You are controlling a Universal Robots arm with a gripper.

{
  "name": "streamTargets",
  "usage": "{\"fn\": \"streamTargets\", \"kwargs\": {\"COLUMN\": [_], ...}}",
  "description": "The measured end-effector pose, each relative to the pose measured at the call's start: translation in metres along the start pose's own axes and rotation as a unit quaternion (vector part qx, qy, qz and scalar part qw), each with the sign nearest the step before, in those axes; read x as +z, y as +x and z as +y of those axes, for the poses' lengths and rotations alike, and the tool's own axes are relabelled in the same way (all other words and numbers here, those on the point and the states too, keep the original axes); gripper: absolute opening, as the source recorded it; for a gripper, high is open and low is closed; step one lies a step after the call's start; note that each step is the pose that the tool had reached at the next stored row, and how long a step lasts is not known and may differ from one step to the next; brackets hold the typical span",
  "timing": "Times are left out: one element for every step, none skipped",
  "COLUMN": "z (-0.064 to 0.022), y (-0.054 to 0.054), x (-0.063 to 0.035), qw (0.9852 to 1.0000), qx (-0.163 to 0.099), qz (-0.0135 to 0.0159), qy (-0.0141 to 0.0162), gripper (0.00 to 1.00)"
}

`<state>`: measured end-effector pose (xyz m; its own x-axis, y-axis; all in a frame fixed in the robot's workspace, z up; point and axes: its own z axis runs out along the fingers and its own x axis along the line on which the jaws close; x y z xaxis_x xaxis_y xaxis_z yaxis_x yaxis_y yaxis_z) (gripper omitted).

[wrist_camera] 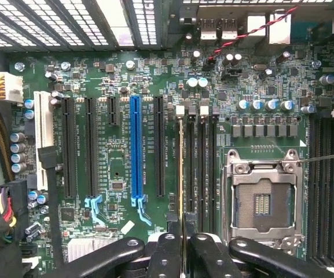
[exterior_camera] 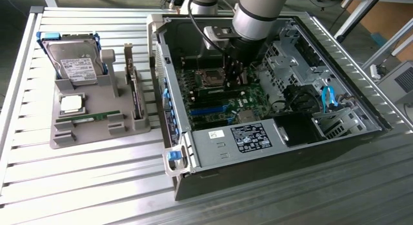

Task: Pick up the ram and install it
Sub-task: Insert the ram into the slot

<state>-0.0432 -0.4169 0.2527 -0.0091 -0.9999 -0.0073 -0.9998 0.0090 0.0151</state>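
End effector (wrist_camera: 183, 240) tight around ram (wrist_camera: 182, 168)

One computer case (exterior_camera: 271, 186) lying open, one grey tray (exterior_camera: 96, 136) carrying one hard drive (exterior_camera: 77, 65), one processor chip (exterior_camera: 71, 103), one expansion card (exterior_camera: 133, 84), one green stick (exterior_camera: 90, 118), one pincer (wrist_camera: 183, 230) gripping one ram (wrist_camera: 182, 168).

End effector (wrist_camera: 182, 242) clamps ram (wrist_camera: 181, 174) edge-on; aligned along memory slot (wrist_camera: 180, 111)

table (exterior_camera: 84, 186): ribbed metal (glare on slats) | floor (exterior_camera: 9, 41): grey | brown board (exterior_camera: 390, 19): behind table
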Motion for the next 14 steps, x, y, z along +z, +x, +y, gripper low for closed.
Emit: {"fn": "streamTargets", "kwargs": {"z": [0.0000,0.0001,0.0005,0.0005,0.0006,0.0006,0.0005,0.0005,0.0006,0.0010,0.0010,0.0010,0.0011,0.0012], "y": [0.0004,0.0004,0.0005,0.0005,0.0005,0.0005,0.0005,0.0005,0.0002,-0.0006,-0.0013,-0.0018,-0.0026,-0.0042], "x": [0.0000,0.0001,0.0006,0.0011,0.0014,0.0016,0.0018,0.0018,0.0020,0.0021,0.0024,0.0031,0.0040,0.0045], "qw": [1.0000,1.0000,1.0000,1.0000,1.0000,0.9999,0.9998,0.9998,0.9998,0.9998,0.9998,0.9998,0.9998,0.9998], "qx": [0.000,0.000,0.000,0.000,0.000,0.000,0.000,0.000,0.000,0.000,0.000,0.000,0.000,0.000], "qz": [0.0000,0.0000,0.0000,0.0004,0.0035,0.0139,0.0185,0.0186,0.0186,0.0186,0.0186,0.0185,0.0186,0.0186], "qy": [0.0000,0.0000,0.0000,0.0000,0.0000,0.0001,0.0002,0.0002,0.0002,0.0001,0.0002,0.0002,0.0002,0.0002], "gripper": [0.13,0.13,0.13,0.13,0.13,0.13,0.13,0.13,0.13,0.13,0.13,0.13,0.13,0.13]}}
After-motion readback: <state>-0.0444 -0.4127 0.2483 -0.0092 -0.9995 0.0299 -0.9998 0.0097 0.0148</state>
